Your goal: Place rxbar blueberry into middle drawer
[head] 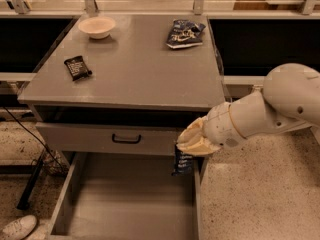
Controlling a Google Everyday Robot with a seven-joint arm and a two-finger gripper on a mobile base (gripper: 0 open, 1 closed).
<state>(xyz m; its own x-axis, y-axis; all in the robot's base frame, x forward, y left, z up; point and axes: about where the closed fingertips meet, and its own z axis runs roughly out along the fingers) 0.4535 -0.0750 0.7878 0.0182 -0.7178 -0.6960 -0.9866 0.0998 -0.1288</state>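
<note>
Now your gripper [191, 148] pinches the blue bar [182, 163] by its top.
It hangs, seemingly, just over the open drawer's [125, 209] right wall.

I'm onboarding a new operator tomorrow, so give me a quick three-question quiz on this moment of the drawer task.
1. True or false: the rxbar blueberry already lies on the floor of the middle drawer.
2. Where is the gripper? A) down inside the drawer, touching its floor. B) above the open middle drawer, near its side wall. C) raised high over the cabinet.
3. Fill in: besides the bowl and the snack bag, the countertop holds a ___-wrapped bar.

Key
1. False: it hangs from the shut gripper, above the drawer.
2. B.
3. Black: the black-wrapped bar.
</note>
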